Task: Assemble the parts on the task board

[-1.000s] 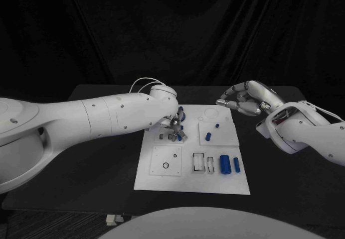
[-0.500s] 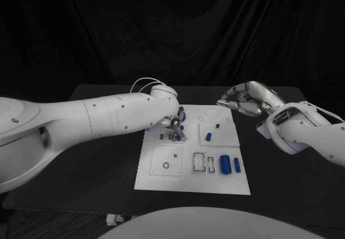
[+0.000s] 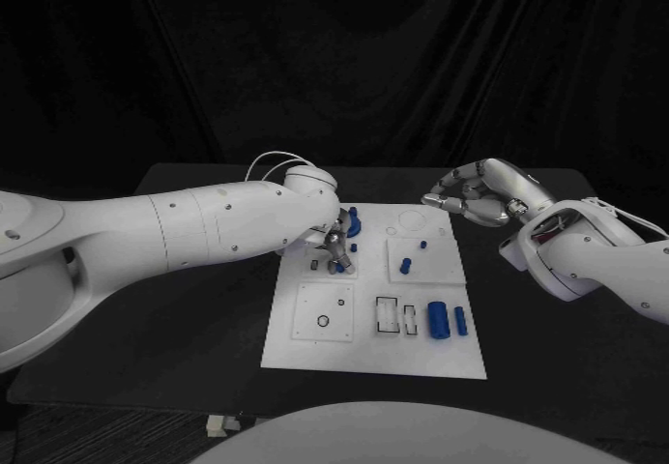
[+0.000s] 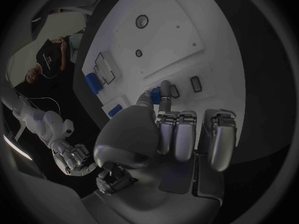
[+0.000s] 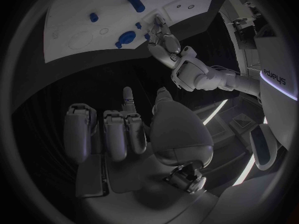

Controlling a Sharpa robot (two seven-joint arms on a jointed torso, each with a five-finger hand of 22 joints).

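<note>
Black table carrying the task board, a white plate at its middle, within reach of both arms. Left hand works low over the board's far-left corner; its fingertips pinch a small blue part, apparently to seat it in a slot. Right hand hovers clenched and empty off the far-right corner, probably kept clear. Loose blue parts lie near the board's right edge.

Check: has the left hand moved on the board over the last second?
Barely. The left hand stays over the task board's far-left corner, shifted slightly toward the left edge.
</note>
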